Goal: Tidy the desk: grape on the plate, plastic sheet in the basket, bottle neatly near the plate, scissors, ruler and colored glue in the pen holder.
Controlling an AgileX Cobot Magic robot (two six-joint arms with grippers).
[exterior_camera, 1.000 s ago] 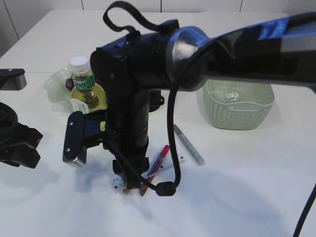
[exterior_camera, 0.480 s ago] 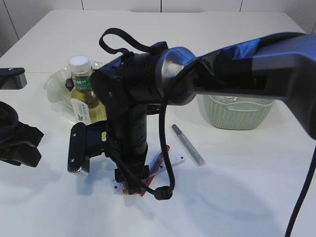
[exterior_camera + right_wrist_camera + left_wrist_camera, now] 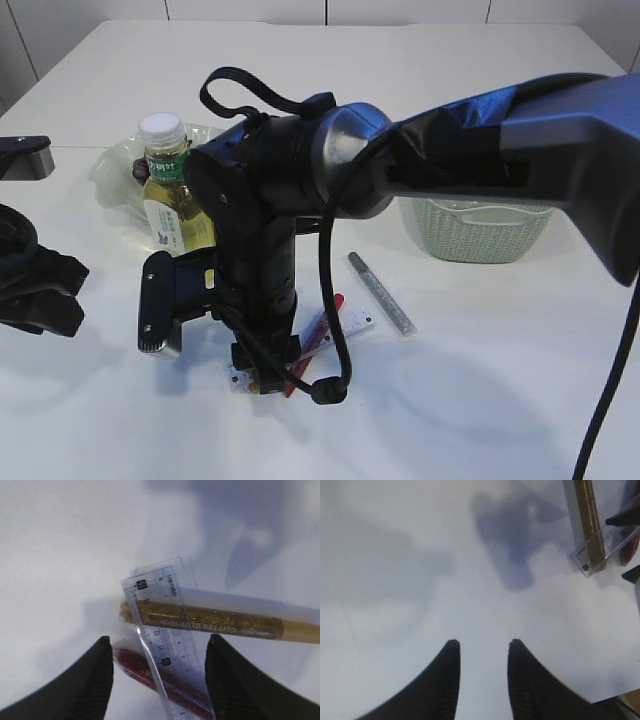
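My right gripper is open and points straight down over a small pile. Its fingers straddle a clear ruler and a red glitter glue tube without touching either. A gold glitter glue tube lies across the ruler just beyond the fingertips. In the exterior view that gripper sits low over the pile, next to the red tube. A silver glue pen lies to the right. The bottle stands in front of the plate, which holds the grape. My left gripper is open and empty above bare table. The scissors, pen holder and plastic sheet are hidden.
The green basket stands at the back right, largely behind my right arm. My left arm rests at the left edge. The left wrist view catches the gold tube and the ruler's end at the upper right.
My right gripper has spread its jaws wider, and the arm has sunk a little towards the ruler and glue pile. The left arm has not moved.
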